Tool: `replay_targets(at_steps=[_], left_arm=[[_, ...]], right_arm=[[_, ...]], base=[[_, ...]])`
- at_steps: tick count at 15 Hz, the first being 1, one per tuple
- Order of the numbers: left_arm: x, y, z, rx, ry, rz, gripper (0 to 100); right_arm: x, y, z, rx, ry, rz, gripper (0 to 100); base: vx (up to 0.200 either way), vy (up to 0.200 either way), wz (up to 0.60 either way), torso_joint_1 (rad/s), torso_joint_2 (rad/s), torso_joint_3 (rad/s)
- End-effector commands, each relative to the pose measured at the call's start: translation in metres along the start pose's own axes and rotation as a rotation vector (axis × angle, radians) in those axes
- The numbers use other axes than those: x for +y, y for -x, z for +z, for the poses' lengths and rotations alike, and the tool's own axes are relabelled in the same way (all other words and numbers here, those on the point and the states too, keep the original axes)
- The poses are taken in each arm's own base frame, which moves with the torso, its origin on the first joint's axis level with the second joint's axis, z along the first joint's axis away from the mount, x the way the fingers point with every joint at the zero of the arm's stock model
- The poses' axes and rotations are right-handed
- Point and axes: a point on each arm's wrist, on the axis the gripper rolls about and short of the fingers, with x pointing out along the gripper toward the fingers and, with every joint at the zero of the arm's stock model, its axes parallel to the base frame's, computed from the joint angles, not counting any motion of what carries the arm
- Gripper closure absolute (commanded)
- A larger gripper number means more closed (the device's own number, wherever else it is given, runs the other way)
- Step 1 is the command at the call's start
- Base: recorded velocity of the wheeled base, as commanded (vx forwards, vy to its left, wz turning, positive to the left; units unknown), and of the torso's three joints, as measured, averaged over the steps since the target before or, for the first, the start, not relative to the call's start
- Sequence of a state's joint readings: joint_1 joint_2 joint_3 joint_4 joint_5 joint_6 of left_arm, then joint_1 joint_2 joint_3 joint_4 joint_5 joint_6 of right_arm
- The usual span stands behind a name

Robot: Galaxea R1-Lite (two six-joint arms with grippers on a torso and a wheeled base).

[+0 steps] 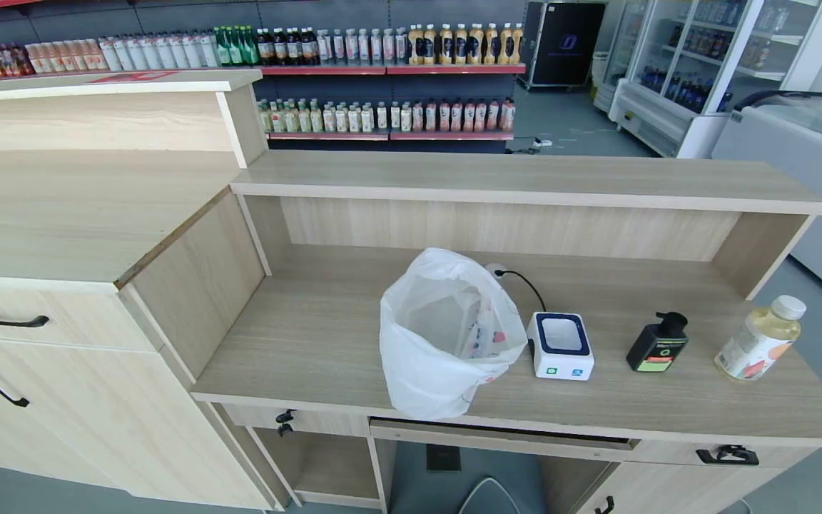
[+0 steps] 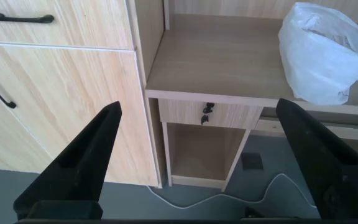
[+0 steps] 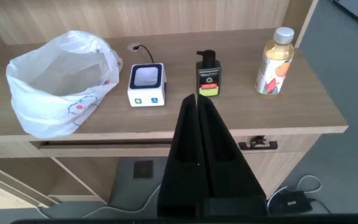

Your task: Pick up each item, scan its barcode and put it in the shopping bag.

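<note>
A white plastic shopping bag (image 1: 447, 334) (image 2: 325, 53) (image 3: 58, 81) stands open on the wooden counter (image 1: 311, 343). Right of it sits a white barcode scanner (image 1: 561, 345) (image 3: 147, 85) with a dark-rimmed window and a black cable. Further right stand a black pump bottle (image 1: 658, 344) (image 3: 207, 74) and a yellow drink bottle (image 1: 759, 338) (image 3: 275, 61) with a white cap. My left gripper (image 2: 197, 118) is open, held high in front of the counter's left end, empty. My right gripper (image 3: 197, 102) is shut with nothing in it, held in front of the counter higher than the pump bottle.
A raised shelf (image 1: 525, 182) runs along the counter's back. A taller cabinet (image 1: 61, 214) with black drawer handles stands to the left. Drawers with black handles (image 1: 727, 454) sit under the counter edge. Store shelves of bottles (image 1: 382, 50) and fridges (image 1: 689, 64) fill the background.
</note>
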State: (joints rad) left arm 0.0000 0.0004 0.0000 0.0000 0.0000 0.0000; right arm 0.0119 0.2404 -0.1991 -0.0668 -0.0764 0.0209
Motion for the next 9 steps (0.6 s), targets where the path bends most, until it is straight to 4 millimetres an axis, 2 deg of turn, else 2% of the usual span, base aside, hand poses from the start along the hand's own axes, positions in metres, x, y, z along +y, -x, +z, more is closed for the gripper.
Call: replay_targets(at_steps=[1,2,3,4,5,8,9], left_arm=[[0.0,0.0,0.0,0.0,0.0,0.0,0],[0.0,0.0,0.0,0.0,0.0,0.0,0],[0.0,0.0,0.0,0.0,0.0,0.0,0],[0.0,0.0,0.0,0.0,0.0,0.0,0],[0.0,0.0,0.0,0.0,0.0,0.0,0],[0.0,0.0,0.0,0.0,0.0,0.0,0],[0.0,0.0,0.0,0.0,0.0,0.0,0]], right_arm=[[0.003,-0.108,0.074,0.186,0.013,-0.077,100],[-0.001,-0.131,0.072,0.214,0.056,-0.11,100],[-0.002,-0.143,0.069,0.219,0.072,-0.111,100],[-0.005,-0.173,0.056,0.24,0.098,-0.112,100],[-0.01,-0.192,0.047,0.242,0.132,-0.103,0],[-0.035,-0.235,0.01,0.34,0.191,-0.07,0],[-0.035,-0.235,0.01,0.34,0.191,-0.07,0]], base=[[0.0,0.0,0.0,0.0,0.0,0.0],[0.0,0.0,0.0,0.0,0.0,0.0],[0.0,0.0,0.0,0.0,0.0,0.0],[0.0,0.0,0.0,0.0,0.0,0.0],[0.0,0.0,0.0,0.0,0.0,0.0],[0.0,0.0,0.0,0.0,0.0,0.0],[0.0,0.0,0.0,0.0,0.0,0.0]])
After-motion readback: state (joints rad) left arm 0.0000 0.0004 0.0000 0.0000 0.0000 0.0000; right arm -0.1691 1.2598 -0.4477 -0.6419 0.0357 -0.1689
